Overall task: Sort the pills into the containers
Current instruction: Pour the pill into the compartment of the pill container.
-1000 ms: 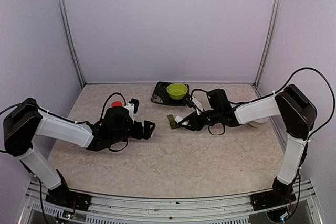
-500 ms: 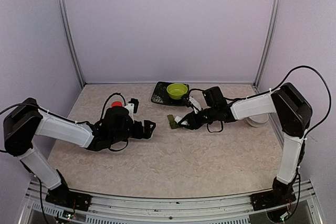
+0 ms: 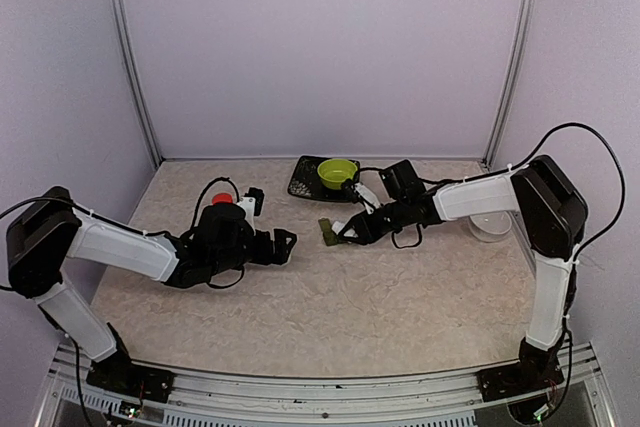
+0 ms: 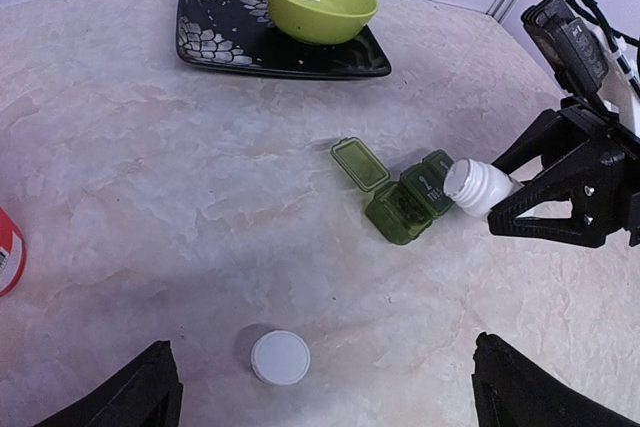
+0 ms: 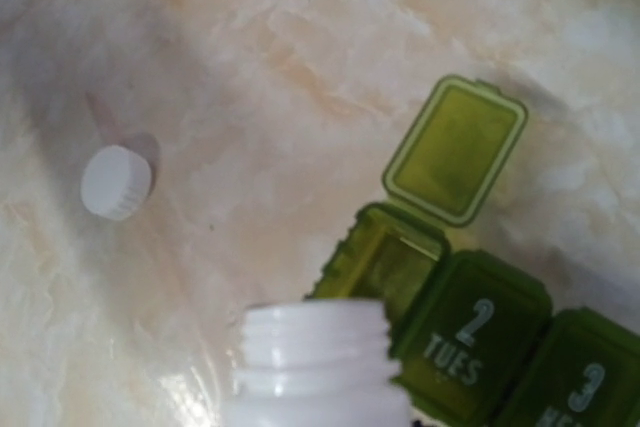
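Observation:
The containers [image 4: 404, 209] are a short row of dark green boxes; the end one [image 5: 386, 253] stands with its lid [image 5: 457, 147] flipped up, the others are closed. My right gripper [image 3: 352, 230] is shut on a white bottle [image 4: 478, 183], which is uncapped. The bottle is tilted on its side, its threaded mouth [image 5: 315, 345] at the edge of the open box. No pills show in any view. My left gripper [image 4: 322, 399] hangs open low over the table, its fingers [image 4: 135, 395] spread wide either side of a loose white cap [image 4: 279, 358].
A black tray [image 3: 303, 183] with a lime green bowl [image 3: 337, 173] sits at the back. A red-capped bottle [image 3: 222, 199] stands behind my left arm. A white round object [image 3: 489, 231] lies at the right, behind my right arm.
My right wrist has shifted left and toward the back, bringing the bottle closer over the containers. My left arm has stayed still.

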Controlling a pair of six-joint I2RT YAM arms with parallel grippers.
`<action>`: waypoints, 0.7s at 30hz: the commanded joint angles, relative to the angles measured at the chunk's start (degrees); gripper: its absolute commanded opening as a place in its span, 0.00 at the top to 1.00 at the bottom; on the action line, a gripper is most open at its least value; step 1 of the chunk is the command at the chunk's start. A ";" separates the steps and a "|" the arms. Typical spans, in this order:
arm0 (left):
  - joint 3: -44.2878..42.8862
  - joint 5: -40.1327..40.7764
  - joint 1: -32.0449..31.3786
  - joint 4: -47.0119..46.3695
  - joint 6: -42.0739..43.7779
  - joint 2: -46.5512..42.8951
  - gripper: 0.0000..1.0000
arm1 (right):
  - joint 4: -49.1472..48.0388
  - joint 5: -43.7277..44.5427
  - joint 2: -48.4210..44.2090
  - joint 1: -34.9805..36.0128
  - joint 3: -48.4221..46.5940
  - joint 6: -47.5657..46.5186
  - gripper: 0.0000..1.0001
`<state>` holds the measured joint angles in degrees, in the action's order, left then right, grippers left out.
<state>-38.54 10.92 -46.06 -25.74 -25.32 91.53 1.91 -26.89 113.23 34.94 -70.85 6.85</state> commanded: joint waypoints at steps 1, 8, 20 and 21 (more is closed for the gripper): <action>0.39 -0.69 0.36 -1.53 -0.43 0.61 0.01 | 3.02 0.87 1.16 -0.16 -1.54 -0.80 1.00; 0.66 -0.76 0.36 -1.78 -0.76 0.82 0.01 | 4.74 1.40 2.48 0.47 -3.34 -1.01 1.00; 1.18 -0.69 0.36 -2.37 -0.78 0.89 0.01 | 9.37 2.99 4.08 1.35 -6.94 -2.04 1.00; 1.19 -0.71 0.36 -2.36 -0.78 0.86 0.01 | 9.69 3.14 4.19 1.48 -7.20 -2.14 1.00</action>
<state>-38.13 10.70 -46.06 -26.55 -25.69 91.90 8.60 -24.86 115.77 35.59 -75.92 5.78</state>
